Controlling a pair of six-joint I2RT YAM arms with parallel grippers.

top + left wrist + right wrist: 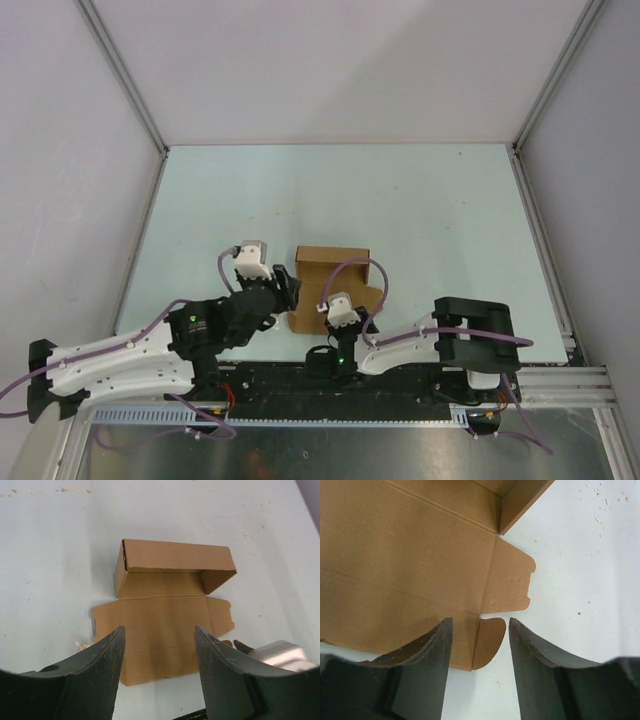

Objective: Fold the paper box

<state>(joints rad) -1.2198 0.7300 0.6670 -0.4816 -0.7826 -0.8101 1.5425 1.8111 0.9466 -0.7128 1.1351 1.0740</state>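
lying just ahead of right hand (479,622), beside left hand (159,630): paper box (335,262), both hands apart, empty

Soft, even light; sharp, shadowless views.

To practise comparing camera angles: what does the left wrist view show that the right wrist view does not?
Only the left wrist: the plain brown cardboard paper box's raised far walls seen whole, and a silver part of the other arm. Only the right wrist: the small rounded corner tab seen whole, between that arm's dark fingers. Both: the box's flat panel, its notched side flap, the pale table, fingers standing apart.
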